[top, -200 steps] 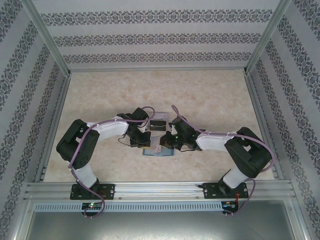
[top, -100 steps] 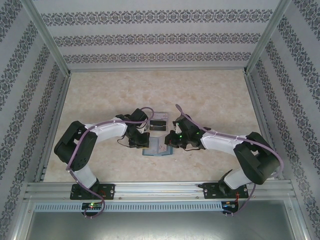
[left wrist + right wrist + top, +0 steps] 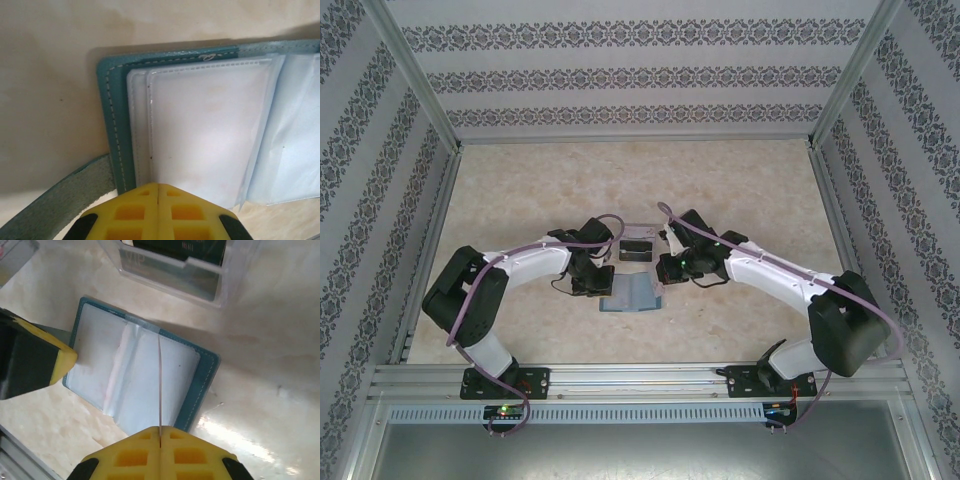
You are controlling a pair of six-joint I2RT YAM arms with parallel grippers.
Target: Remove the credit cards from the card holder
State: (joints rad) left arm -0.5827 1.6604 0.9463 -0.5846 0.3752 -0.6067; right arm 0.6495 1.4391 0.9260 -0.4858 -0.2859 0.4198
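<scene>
Card holder point(image 3: 140, 370) lying unfolded, sleeves point(image 3: 210, 135) looking empty; dark cards point(image 3: 175, 247) sitting in tray point(image 3: 200, 284) at 12 o'clock. Left gripper point(image 3: 158, 186) closed, pressing 9 o'clock edge; right gripper point(image 3: 160, 429) closed.

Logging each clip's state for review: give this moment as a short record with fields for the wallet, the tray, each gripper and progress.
card holder: lies open on the table, clear sleeves up, closing tab trailing from its left cover
clear tray: just beyond the holder, dark card inside
left gripper: shut, tip at the holder's left half, seemingly pressing it down
right gripper: shut above the holder's right half, pinching a thin pale sheet seen edge-on; card or sleeve, cannot tell
progress: no card plainly visible in the sleeves
</scene>
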